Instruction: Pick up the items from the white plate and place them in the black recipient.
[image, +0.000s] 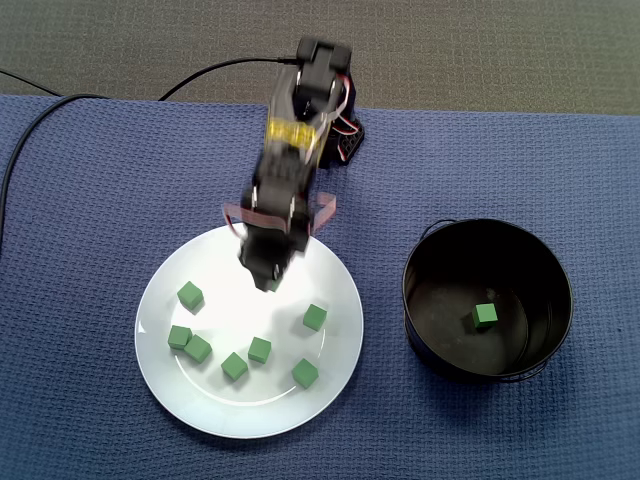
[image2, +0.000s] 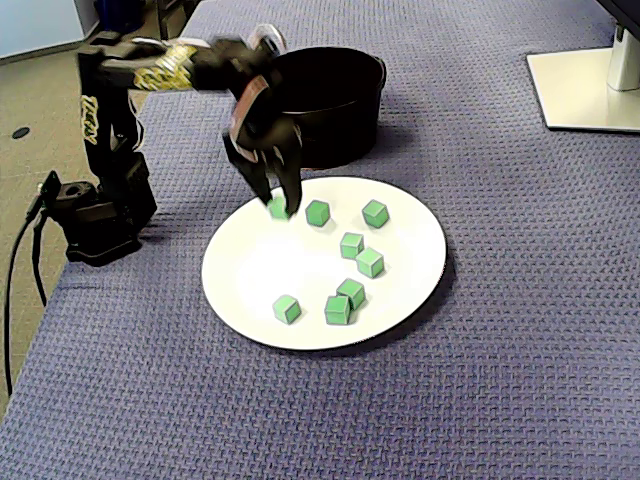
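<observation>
Blue matting (image: 80, 200) covers the bench. The grasp step is judged in hand: the end effector (image2: 281, 207) is set low over the white plate (image2: 270, 265), fingers narrowly parted astride one green cube (image2: 277, 209). Firm closure is confirmed. A lift and transfer to the black recipient (image: 418, 295) are called for next.

no text you can really read here, yellow sticker (image: 292, 132) on the arm (image: 285, 200) upper middle, print too blurry, pale lettering (image2: 90, 108) upper left, illegible too

Green cube (image2: 277, 209) half-hidden (between blurred jaws)
</observation>
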